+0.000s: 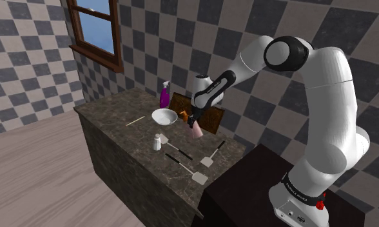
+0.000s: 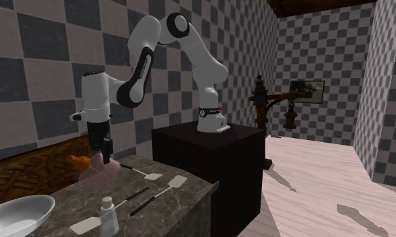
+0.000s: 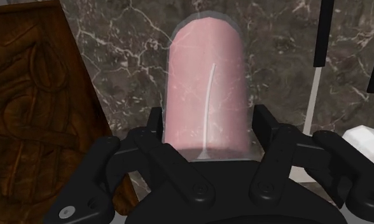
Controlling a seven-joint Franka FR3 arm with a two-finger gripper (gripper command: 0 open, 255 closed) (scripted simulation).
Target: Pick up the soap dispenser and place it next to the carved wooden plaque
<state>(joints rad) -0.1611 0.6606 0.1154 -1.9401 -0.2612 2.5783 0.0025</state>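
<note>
Looking along the gripper (image 3: 208, 127) in the wrist view, we see the dispenser (image 3: 205, 76) lodged squarely between the jaws. The two black fingers (image 3: 264, 127) press against either flank of its pink, translucent body, so the jaws are parted only as far as that body forces them and have it clasped. They grip near one end, and most of the body runs out beyond the fingertips, over the dark marble counter (image 3: 116, 38). The plaque (image 3: 33, 108) lies just beside it, with a narrow strip of marble showing between the two.

From the shoulder view we find the gripper (image 1: 193, 120) pointing down over the counter (image 1: 117, 122). The dispenser (image 1: 196, 133) is tilted beneath it, in front of the plaque (image 1: 211, 120) by the wall. We cannot tell whether the dispenser touches the counter. A white bowl (image 1: 164, 117) sits near it on that view's left, with a purple spray bottle (image 1: 164, 95) behind.

In the second exterior view the gripper (image 2: 104, 156) clamps the dispenser (image 2: 99, 174), whose orange top (image 2: 75, 161) points toward the plaque (image 2: 21, 172). Spatulas (image 2: 179, 182) lie apart from it on the counter (image 2: 69, 202).
</note>
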